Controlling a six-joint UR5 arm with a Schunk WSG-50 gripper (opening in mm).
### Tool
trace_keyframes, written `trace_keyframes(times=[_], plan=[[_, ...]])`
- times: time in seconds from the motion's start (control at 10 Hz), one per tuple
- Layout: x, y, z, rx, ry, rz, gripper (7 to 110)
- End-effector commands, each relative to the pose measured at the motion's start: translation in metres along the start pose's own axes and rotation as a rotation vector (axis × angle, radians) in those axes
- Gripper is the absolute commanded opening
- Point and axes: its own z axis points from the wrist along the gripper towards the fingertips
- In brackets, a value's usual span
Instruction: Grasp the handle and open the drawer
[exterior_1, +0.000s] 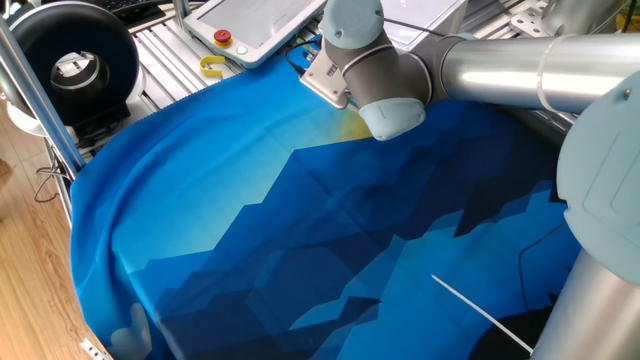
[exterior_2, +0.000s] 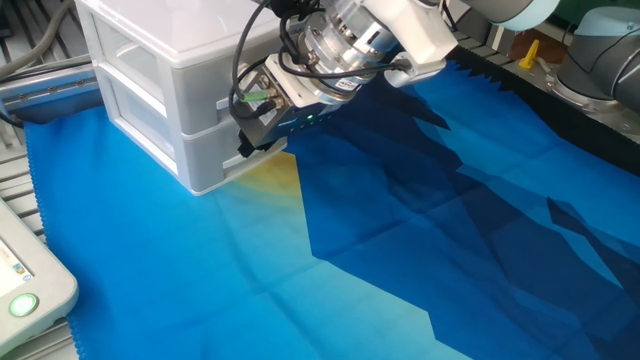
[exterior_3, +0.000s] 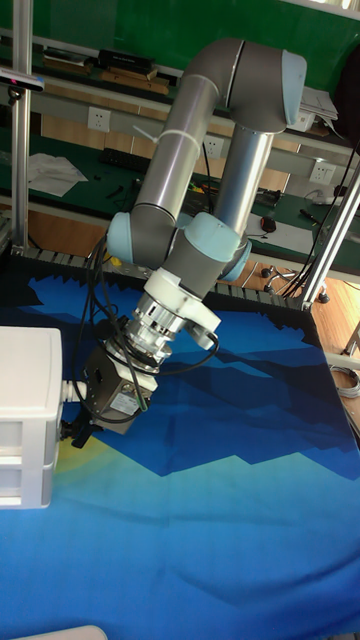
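We had the gripper (exterior_2: 252, 135) pressed up against the front of the drawer (exterior_2: 205, 150), the lower one of the white drawer unit (exterior_2: 165, 70) that sat at the far left corner of the blue cloth (exterior_2: 400, 250) in the other fixed view. The black fingers (exterior_2: 247, 150) reached in at the drawer's front face, right where the handle should be. We couldn't see the handle itself; the fingers and gripper body covered it in every view. We can't tell whether the fingers were clamped on it or just around it.

In the tall fixed view, the gripper (exterior_3: 80, 432) met the drawer unit (exterior_3: 28, 420) at its right face, at the seam between upper and lower drawer. The arm (exterior_3: 200, 170) came down at a slant from above right, wrist tilted toward the unit. The drawer front looked flush or nearly flush with the unit's body; we can't tell finer than that.

In one fixed view the arm's wrist (exterior_1: 365, 70) blocked the drawer unit partly at the cloth's (exterior_1: 300, 230) far edge. Beyond that edge lay a flat white panel (exterior_1: 250, 25) with a red button (exterior_1: 222, 38), and a yellow piece (exterior_1: 213, 68) just beside it. A black reel (exterior_1: 70, 60) stood off the left corner.
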Motion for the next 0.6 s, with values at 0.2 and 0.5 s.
trace_keyframes(times=[0.2, 0.5], plan=[[0.0014, 0.0030, 0.0019, 0.001, 0.003, 0.042, 22], [0.0059, 0.0071, 0.0009, -0.019, 0.029, 0.053, 7]])
